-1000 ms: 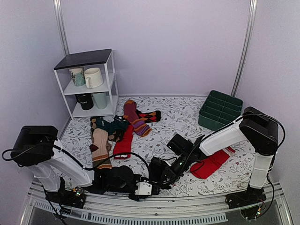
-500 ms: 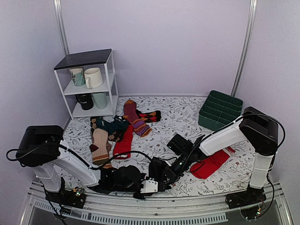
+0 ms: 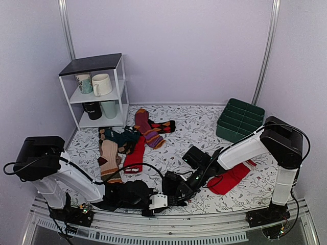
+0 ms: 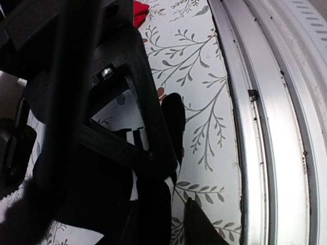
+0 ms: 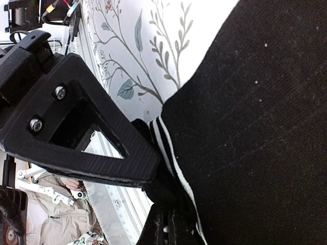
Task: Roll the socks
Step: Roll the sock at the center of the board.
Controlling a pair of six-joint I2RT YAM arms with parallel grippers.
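Top external: the socks lay bunched near the front edge of the floral bench, with the left hand and the right hand both low against them. Left wrist: black fabric of the socks sat between the fingers, near the metal rail; hand partly spread, but we could not tell whether it pinched anything. Right wrist: hand pressed together on the white-striped cuff, pinching it. We judged the socks light, limp and stretchy, likely to sag or unroll if let slack; best taken at the cuff edge, through both layers.
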